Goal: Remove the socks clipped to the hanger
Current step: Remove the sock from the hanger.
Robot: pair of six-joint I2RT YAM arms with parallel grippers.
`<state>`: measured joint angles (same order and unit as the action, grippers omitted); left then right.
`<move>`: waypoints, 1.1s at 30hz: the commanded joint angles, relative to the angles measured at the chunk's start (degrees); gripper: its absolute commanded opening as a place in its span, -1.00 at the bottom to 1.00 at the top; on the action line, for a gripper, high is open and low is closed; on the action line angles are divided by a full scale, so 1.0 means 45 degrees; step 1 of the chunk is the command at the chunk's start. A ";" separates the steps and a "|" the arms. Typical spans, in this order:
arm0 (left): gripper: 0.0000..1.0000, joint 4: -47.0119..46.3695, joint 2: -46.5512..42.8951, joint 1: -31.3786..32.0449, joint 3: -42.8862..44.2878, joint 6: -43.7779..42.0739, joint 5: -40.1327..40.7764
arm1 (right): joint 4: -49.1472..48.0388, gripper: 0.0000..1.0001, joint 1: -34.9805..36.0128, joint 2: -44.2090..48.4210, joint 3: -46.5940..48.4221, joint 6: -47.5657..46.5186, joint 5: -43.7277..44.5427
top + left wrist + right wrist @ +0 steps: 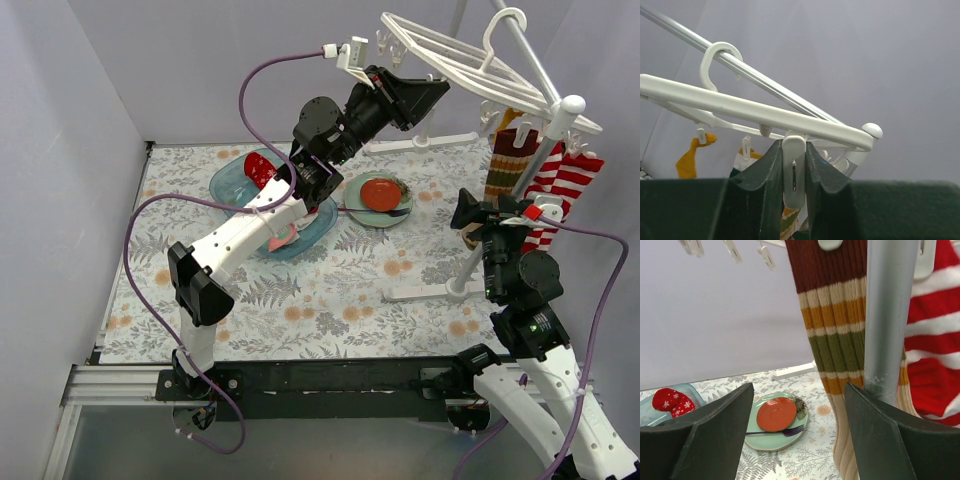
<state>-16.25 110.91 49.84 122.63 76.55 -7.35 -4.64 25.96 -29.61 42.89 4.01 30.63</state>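
The white hanger hangs by its hook from a grey rod at the upper right. My left gripper is raised to its near bar and is shut on a white clip under the hanger. A mustard yellow sock dangles further along. A maroon, yellow and green striped sock and a red-and-white striped sock hang clipped. My right gripper stands open just left of the striped sock, holding nothing. In the top view the right gripper sits below the socks.
A blue tub at the back left holds a red sock and a pink one. A green plate carries a red-orange dish and a fork. The stand's grey pole rises right beside my right finger.
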 commanded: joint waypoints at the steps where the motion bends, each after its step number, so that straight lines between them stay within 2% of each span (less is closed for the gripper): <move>1: -1.00 -0.0217 -0.0410 -0.0255 0.0386 0.0214 0.0423 | -0.0589 0.62 -0.0084 0.0134 0.0058 -0.0325 0.0497; 9: -1.00 0.0017 0.0390 -0.1720 -0.0550 0.1326 0.0677 | -0.0589 0.62 -0.0065 0.0251 0.0077 -0.0364 0.0575; 13: -1.00 0.0057 0.1365 -0.2520 -0.0416 0.1736 0.0444 | -0.0569 0.61 -0.0065 0.0271 0.0077 -0.0403 0.0595; 24: -1.00 0.0428 0.2344 -0.3088 0.0425 0.1387 0.0794 | -0.0608 0.62 -0.0065 0.0114 0.0175 -0.0500 0.0401; 33: -1.00 0.0389 0.2501 -0.3206 0.0834 0.1406 0.0717 | -0.0334 0.63 -0.0065 -0.0743 0.0741 -0.0716 -0.2374</move>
<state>-14.15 123.94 36.07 123.68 83.40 -5.32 -4.38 25.71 -30.48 43.53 1.50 27.16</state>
